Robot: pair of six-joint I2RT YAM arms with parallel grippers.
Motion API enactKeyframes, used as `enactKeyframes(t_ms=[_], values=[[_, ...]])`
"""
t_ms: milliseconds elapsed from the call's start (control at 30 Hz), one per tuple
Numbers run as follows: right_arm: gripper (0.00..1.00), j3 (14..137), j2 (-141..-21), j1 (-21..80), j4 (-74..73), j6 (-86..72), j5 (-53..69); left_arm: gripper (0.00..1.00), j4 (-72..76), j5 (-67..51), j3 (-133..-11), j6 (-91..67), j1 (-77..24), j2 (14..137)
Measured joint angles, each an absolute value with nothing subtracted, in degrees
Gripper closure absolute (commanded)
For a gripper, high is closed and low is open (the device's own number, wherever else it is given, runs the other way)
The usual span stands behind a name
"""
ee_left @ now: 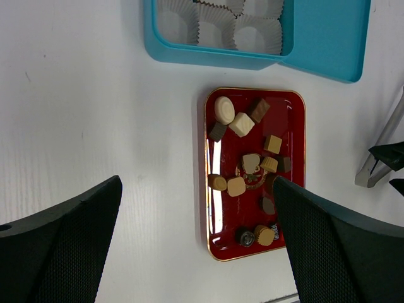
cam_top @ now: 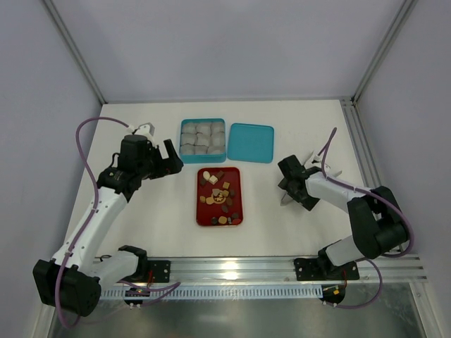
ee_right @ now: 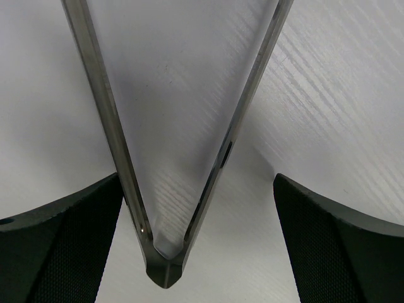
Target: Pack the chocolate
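Observation:
The chocolate (cam_top: 219,195) lies as several small dark, tan and cream pieces on a red tray (cam_top: 201,211), also in the left wrist view (ee_left: 241,124). A teal box (cam_top: 203,137) of grey-white paper cups stands just behind the tray. My left gripper (cam_top: 172,158) is open and empty, above the table left of the tray (ee_left: 196,187). My right gripper (cam_top: 286,183) is open right of the tray. It straddles metal tongs (ee_right: 165,265) lying on the table, hinge end between the fingers (ee_right: 196,180).
The teal lid (cam_top: 250,142) lies flat right of the box, also in the left wrist view (ee_left: 328,38). The tongs (ee_left: 377,151) show at the right edge of that view. An aluminium rail (cam_top: 232,269) runs along the near edge.

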State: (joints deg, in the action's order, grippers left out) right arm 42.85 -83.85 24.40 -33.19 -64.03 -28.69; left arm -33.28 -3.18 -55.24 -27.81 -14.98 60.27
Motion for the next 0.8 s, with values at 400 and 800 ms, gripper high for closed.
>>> enactKeyframes(t_ms=[400,800], values=[[0.01,44.42,-86.91,22.26,-31.59,-64.69,-30.83,0.00,-33.28,-3.75,-55.24,-27.81,-14.98,61.01],[0.16,45.45,-88.90,21.15,-29.47,-62.61,-32.32,0.00,-33.28,-4.14,-55.24,-27.81,-14.98,61.06]])
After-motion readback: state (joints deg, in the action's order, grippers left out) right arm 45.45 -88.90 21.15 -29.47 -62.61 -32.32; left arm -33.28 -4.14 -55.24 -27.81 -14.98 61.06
